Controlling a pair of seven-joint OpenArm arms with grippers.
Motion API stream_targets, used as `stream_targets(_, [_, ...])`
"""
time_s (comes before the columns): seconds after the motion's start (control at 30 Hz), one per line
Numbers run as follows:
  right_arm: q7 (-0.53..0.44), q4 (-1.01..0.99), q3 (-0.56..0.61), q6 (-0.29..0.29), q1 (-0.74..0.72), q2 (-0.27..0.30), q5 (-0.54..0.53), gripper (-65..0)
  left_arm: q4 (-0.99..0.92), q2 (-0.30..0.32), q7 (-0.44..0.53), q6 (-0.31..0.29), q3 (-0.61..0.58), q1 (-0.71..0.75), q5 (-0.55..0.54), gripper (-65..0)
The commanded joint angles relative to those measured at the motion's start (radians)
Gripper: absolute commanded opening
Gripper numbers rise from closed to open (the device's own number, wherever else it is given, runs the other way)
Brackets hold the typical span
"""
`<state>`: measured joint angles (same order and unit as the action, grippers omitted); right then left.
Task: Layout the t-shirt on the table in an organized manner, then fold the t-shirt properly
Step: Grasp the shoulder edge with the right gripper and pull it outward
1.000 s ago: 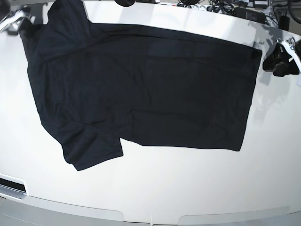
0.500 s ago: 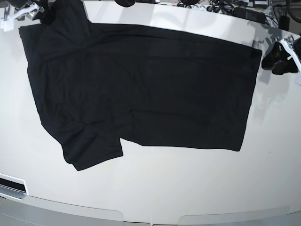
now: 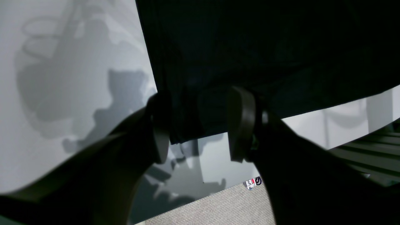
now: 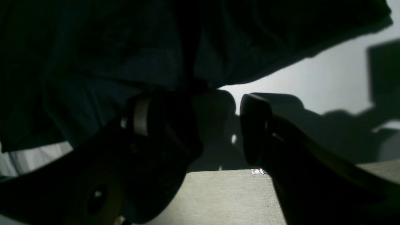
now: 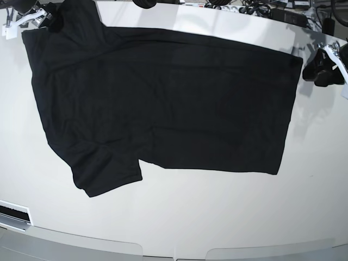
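The black t-shirt [image 5: 163, 103] lies spread flat on the white table [image 5: 217, 212], hem to the right and sleeves to the left. My left gripper [image 5: 318, 68] hovers off the hem's far right corner. In the left wrist view my left gripper [image 3: 200, 125] is open, with the t-shirt's corner [image 3: 250, 47] lying on the table [image 3: 62, 78] between the fingers. My right gripper [image 5: 46, 16] is at the far left shoulder, by the upper sleeve. In the right wrist view my right gripper [image 4: 200, 125] is open, with the t-shirt's dark folds [image 4: 125, 47] just ahead of the fingers.
Cables and black devices [image 5: 261, 10] lie along the table's far edge. The table's curved front edge [image 5: 174, 251] runs along the bottom. Carpeted floor [image 3: 225, 203] shows beyond the table's edge in both wrist views.
My right gripper has moved down and to the right along the far left edge toward the upper sleeve, and the shoulder corner now lies flat. My left gripper has barely moved.
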<state>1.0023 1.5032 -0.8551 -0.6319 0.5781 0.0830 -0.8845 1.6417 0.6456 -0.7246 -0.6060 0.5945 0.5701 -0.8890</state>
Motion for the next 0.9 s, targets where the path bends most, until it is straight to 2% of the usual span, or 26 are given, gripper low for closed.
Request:
stream_targets(0.0, [-0.002,0.010,-0.008,0.009,0.006,0.011,0.016,-25.6,0.011,0.019,0.021,-0.003,0.008,-0.003,-0.019,-35.1])
stream_targets(0.27, [0.001,-0.029,0.029,0.019,0.009,0.011,0.002,-25.6,0.011,0.019,0.021,-0.003,0.008,-0.003,-0.039,-35.1])
stream_targets(0.33, [0.020,-0.060,0.064,-0.020,0.009,0.011,-0.047,-25.6,0.011,0.019,0.021,-0.003,0.008,-0.003,-0.039,-35.1])
stream_targets(0.43, [0.100,-0.074,0.122,-0.066,0.009,0.011,-0.140,-25.6,0.011,0.019,0.021,-0.003,0.008,-0.003,-0.039,-35.1])
stream_targets(0.6, [0.212,-0.074,0.154,-0.066,0.009,0.012,-0.300,-27.6,0.011,0.019,0.020,-0.003,0.008,-0.003,-0.039,-35.1])
stream_targets(0.73, [0.306,-0.072,0.154,-0.066,0.009,0.015,-0.425,-38.3,0.011,0.019,0.021,-0.003,0.008,-0.003,-0.039,-35.1])
stream_targets(0.87, [0.394,-0.072,0.154,-0.066,0.009,0.018,-0.558,-38.3,0.011,0.019,0.021,-0.003,0.008,-0.003,-0.039,-35.1])
